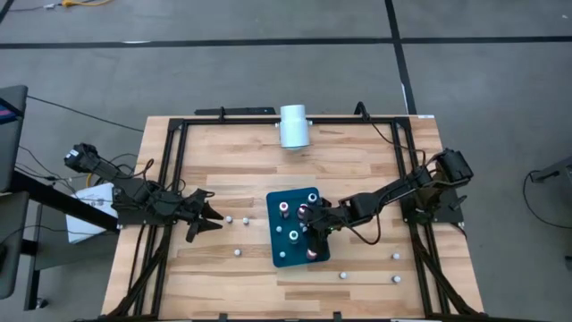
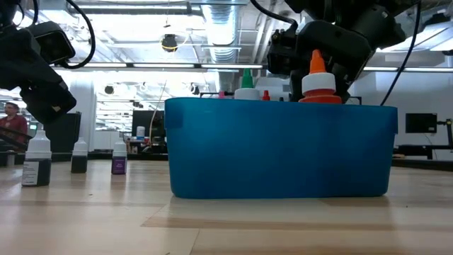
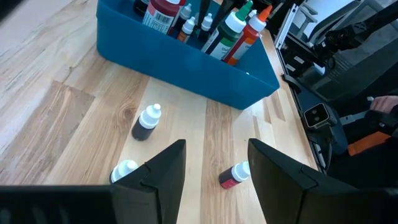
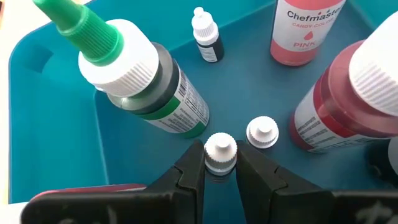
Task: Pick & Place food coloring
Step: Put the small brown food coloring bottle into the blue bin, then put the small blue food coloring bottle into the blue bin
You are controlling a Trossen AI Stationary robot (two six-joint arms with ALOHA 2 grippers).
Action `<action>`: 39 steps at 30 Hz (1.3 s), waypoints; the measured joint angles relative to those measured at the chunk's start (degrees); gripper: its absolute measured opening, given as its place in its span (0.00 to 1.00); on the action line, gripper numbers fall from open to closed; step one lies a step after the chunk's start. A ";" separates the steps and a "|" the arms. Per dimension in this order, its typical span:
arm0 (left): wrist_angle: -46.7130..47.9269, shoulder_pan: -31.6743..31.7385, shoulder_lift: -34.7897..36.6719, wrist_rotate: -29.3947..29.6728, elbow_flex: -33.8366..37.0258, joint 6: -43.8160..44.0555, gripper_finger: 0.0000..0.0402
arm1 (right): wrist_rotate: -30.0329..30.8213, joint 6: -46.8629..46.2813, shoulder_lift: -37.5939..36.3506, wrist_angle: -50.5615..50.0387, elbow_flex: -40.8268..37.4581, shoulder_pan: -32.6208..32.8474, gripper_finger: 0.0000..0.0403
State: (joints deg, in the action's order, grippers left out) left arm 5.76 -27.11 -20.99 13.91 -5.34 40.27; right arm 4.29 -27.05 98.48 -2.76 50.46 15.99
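The food coloring is a set of small bottles. Some stand in the teal tray (image 1: 279, 250): a green-topped bottle (image 4: 137, 74), a pink one (image 4: 305, 31), a red one (image 4: 348, 106) and tiny white-capped ones (image 4: 262, 132). My right gripper (image 4: 220, 165) reaches into the tray and is shut on one tiny bottle (image 4: 220, 149). Other tiny bottles (image 3: 146, 123) (image 3: 235, 175) stand or lie on the wood left of the tray. My left gripper (image 1: 210, 219) is open above the table beside them and holds nothing. My right gripper pinches the tiny bottle's white cap (image 4: 220, 148) between its two fingers. The fingers (image 4: 189, 171) come slanting down from above, from the table's right side. The bottle is upright inside the tray. Cap and fingers hide its body and base.
A white cylinder (image 1: 293, 125) lies at the table's far edge. More tiny bottles stand on the wood near the front right (image 1: 396, 279) (image 1: 342, 276) and front left (image 1: 238, 252). A black frame (image 1: 170, 179) runs along the table's sides. A person (image 2: 10, 117) shows in the room behind.
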 joint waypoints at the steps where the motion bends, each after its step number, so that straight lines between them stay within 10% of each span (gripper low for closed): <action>1: 0.01 -0.01 0.00 0.00 0.00 0.00 0.41 | 0.00 0.00 0.00 0.00 0.00 0.00 0.15; 22: 0.01 -0.01 0.01 0.00 -0.01 0.00 0.41 | 0.11 0.02 -0.04 0.04 0.07 0.00 0.46; 39: 0.00 -0.02 0.00 0.00 -0.01 0.02 0.41 | 0.09 0.55 -8.00 -3.27 0.00 -0.02 0.48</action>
State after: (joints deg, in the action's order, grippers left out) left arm 5.76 -27.14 -20.99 13.91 -5.34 40.29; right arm 4.38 -26.50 90.48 -6.04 50.46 15.97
